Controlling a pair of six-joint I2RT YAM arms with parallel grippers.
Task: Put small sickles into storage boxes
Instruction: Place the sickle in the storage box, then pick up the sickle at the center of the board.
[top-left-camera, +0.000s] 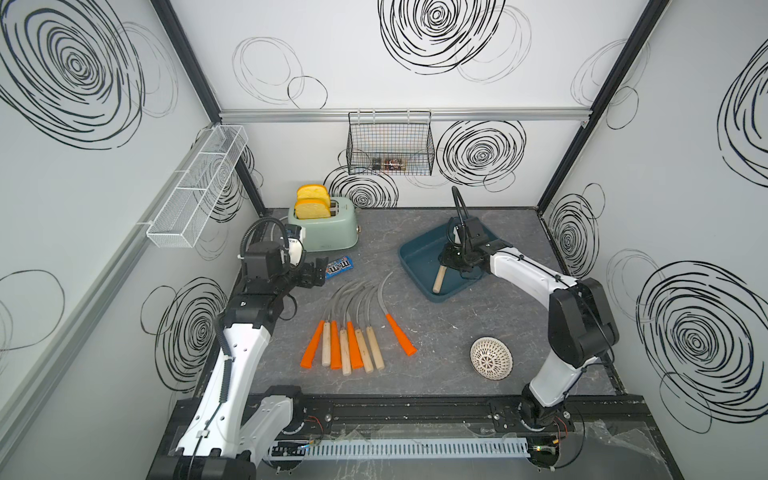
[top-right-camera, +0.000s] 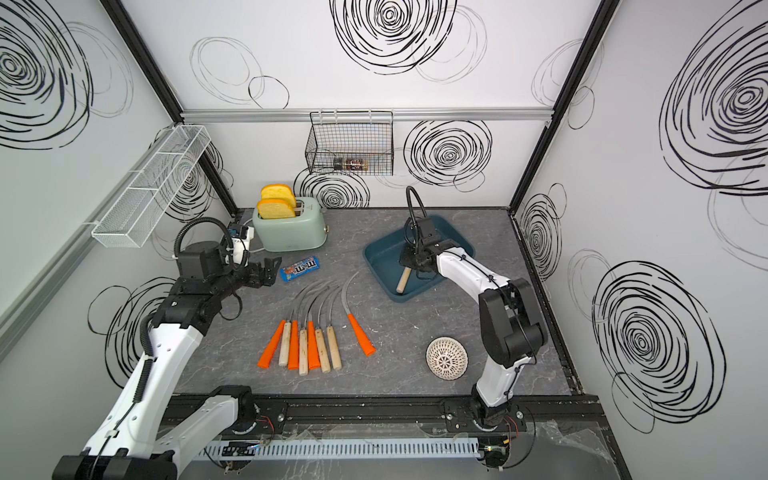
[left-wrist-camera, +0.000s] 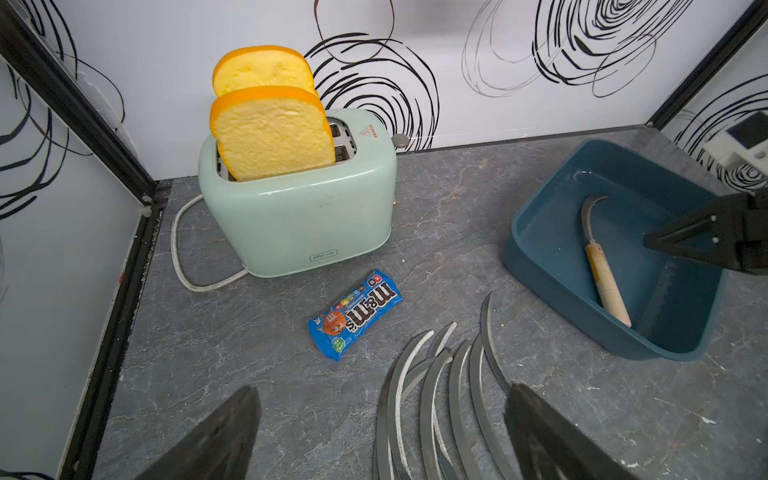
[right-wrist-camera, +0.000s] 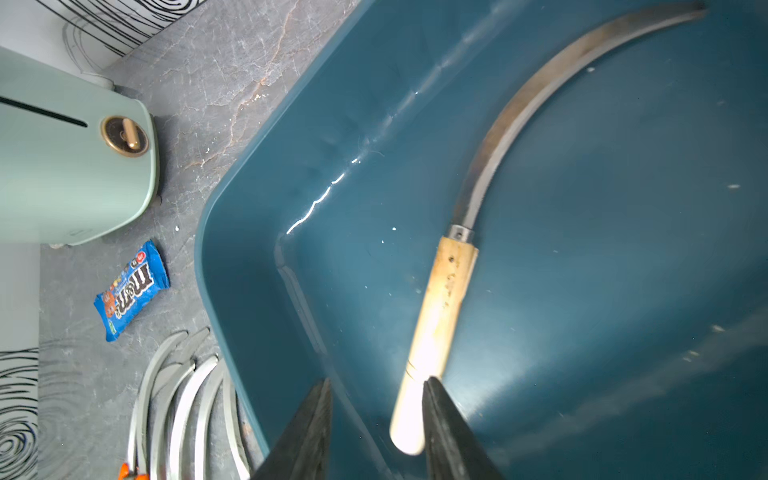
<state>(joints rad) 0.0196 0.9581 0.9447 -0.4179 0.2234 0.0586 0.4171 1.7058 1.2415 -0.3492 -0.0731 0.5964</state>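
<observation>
I saw one small sickle with a pale wooden handle (right-wrist-camera: 440, 316) lying flat inside the shallow dark teal-blue plastic tray (right-wrist-camera: 623, 249). My right gripper (right-wrist-camera: 376, 382) hung over its handle end, fingers slightly parted, pinching nothing. My left gripper (left-wrist-camera: 380, 386) was spread wide above the blades of eight other sickles (top-left-camera: 353, 340) on the grey table (top-left-camera: 457, 332).

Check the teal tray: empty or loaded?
Loaded: one wooden-handled sickle lies flat inside the teal tray; the other sickles, eight of them, lie outside on the table.
</observation>
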